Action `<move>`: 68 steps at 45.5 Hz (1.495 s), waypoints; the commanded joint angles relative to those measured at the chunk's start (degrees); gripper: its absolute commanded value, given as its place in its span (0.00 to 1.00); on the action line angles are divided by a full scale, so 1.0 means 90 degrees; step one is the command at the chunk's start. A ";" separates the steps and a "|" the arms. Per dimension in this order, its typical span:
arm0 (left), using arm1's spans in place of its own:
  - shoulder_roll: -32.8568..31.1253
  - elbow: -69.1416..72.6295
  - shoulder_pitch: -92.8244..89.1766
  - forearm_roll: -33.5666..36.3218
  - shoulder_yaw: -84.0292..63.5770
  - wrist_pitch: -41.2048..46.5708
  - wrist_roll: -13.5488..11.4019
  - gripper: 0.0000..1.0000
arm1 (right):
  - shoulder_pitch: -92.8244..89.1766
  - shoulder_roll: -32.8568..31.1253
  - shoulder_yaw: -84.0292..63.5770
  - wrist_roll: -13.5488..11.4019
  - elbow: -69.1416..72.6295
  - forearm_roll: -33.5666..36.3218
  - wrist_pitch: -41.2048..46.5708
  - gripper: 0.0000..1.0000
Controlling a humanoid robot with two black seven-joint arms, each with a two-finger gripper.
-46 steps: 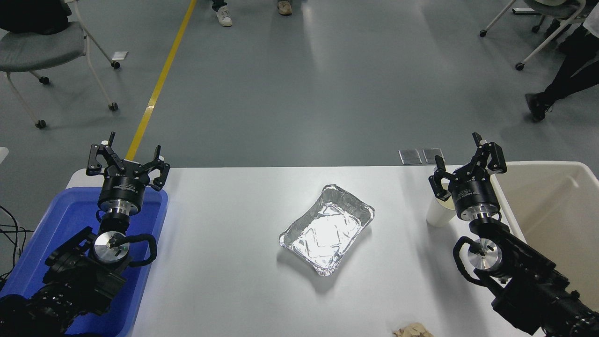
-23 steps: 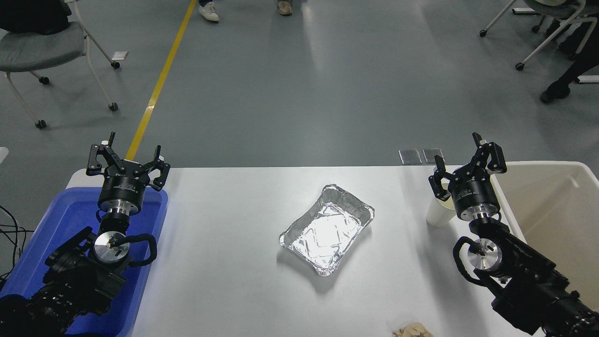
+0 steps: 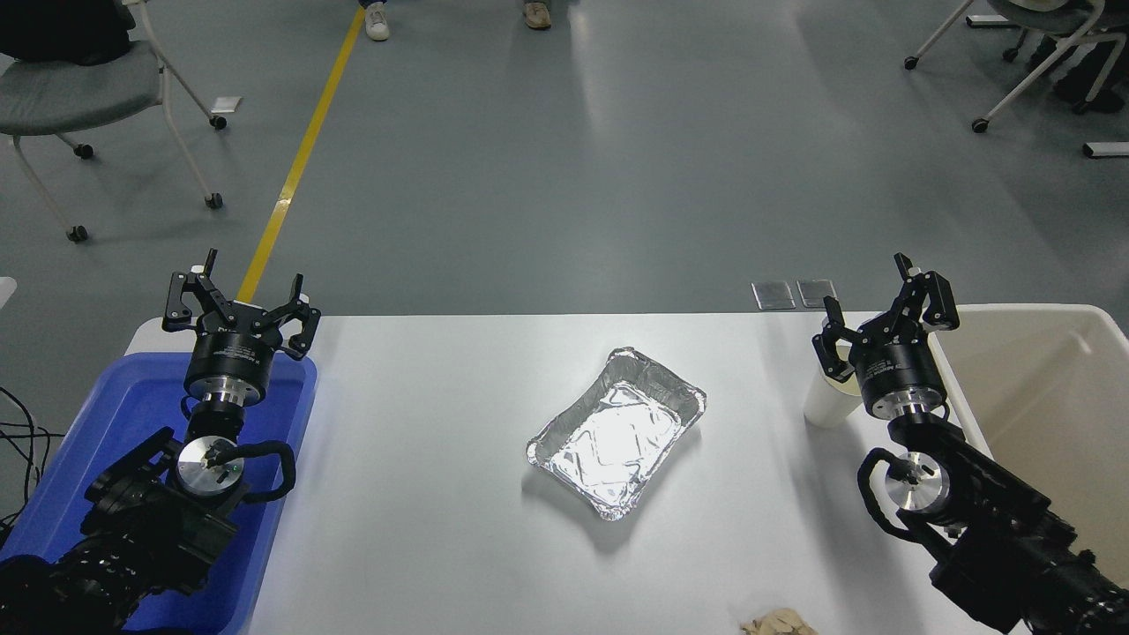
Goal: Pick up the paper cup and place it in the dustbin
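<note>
The paper cup (image 3: 827, 404) was seen standing upright on the white table (image 3: 441, 529), just beside the far-left corner of the dustbin (image 3: 1041, 388) and well to the right of the crinkled foil tray (image 3: 616, 430). The right gripper (image 3: 882, 304) was held directly over and slightly behind the cup, its fingers spread apart and nothing clamped between them; the cup's rim was partly hidden by the gripper body, so whether any finger touched the rim could not be told. No grasp had been made, and the pick-up was judged not yet begun in earnest. The left gripper (image 3: 238, 304) was parked with its fingers likewise spread, over the far end of the blue tub (image 3: 106, 423), far to the left of the cup. Several risks were judged to follow from this arrangement. A light, empty cup could be tipped or pushed away if one finger were brought down on the rim rather than outside the wall. The thin paper could be crushed if the fingers were closed too hard, and a crushed cup might slip out during the lift. Because the cup stood so close to the dustbin, the outer finger could be caught against the bin's thick rim on descent, and the cup could be knocked over toward the tray.
</note>
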 commanded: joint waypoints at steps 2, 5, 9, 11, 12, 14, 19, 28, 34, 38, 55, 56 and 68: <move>-0.0002 -0.0004 -0.0007 -0.0006 0.0000 0.0000 0.0000 0.99 | -0.0034 -0.0022 -0.0002 -0.0005 -0.0006 -0.0009 0.0000 1.00; -0.0002 -0.0004 -0.0007 0.0004 0.0000 0.0000 0.0000 0.99 | -0.0005 -0.0032 -0.0012 -0.0004 -0.0006 0.0000 0.0000 1.00; -0.0002 0.0006 -0.0007 -0.0006 0.0000 0.0000 0.0000 0.99 | 0.0044 -0.0061 -0.0118 -0.0005 0.0033 0.0000 0.0000 1.00; -0.0002 -0.0004 -0.0007 0.0004 0.0000 0.0000 0.0000 0.99 | 0.0122 -0.0197 -0.0489 -0.0005 0.0033 0.0010 0.0048 1.00; -0.0002 -0.0004 -0.0007 -0.0006 0.0000 0.0000 0.0000 0.99 | 0.0151 -0.0275 -0.0654 -0.0005 0.0052 0.0000 0.0058 1.00; -0.0002 0.0006 -0.0007 -0.0006 0.0000 0.0000 0.0000 0.99 | 0.0248 -0.0461 -0.0977 -0.0005 0.0091 -0.0009 0.0088 1.00; -0.0002 -0.0004 0.0002 0.0004 0.0000 0.0000 0.0000 0.99 | 0.0444 -0.0910 -0.1612 -0.0005 0.0131 -0.0019 0.0107 1.00; -0.0002 -0.0004 -0.0007 0.0004 0.0000 0.0000 0.0000 0.99 | 0.0717 -0.1408 -0.2335 -0.0005 0.0199 -0.0039 0.0283 1.00; -0.0002 -0.0004 -0.0007 0.0004 0.0000 0.0000 0.0000 0.99 | 0.1127 -0.1965 -0.3769 -0.0004 0.0618 -0.0058 0.0449 1.00; -0.0002 -0.0004 -0.0007 0.0004 0.0000 0.0000 0.0000 0.99 | 0.1625 -0.2199 -0.4804 0.0005 0.0833 -0.0058 0.0468 1.00; -0.0002 0.0006 -0.0007 0.0004 0.0000 0.0000 0.0000 0.99 | 0.3109 -0.3459 -0.6817 -0.0005 0.1781 -0.0088 0.0644 1.00; 0.0007 -0.0004 -0.0007 0.0004 0.0000 0.0000 0.0000 0.99 | 0.3197 -0.3518 -0.6886 -0.0005 0.1820 -0.0088 0.0644 1.00; -0.0002 0.0006 -0.0007 0.0004 0.0000 0.0000 0.0000 0.99 | 0.4583 -0.3714 -0.8125 -0.0005 0.2133 -0.0370 0.1386 1.00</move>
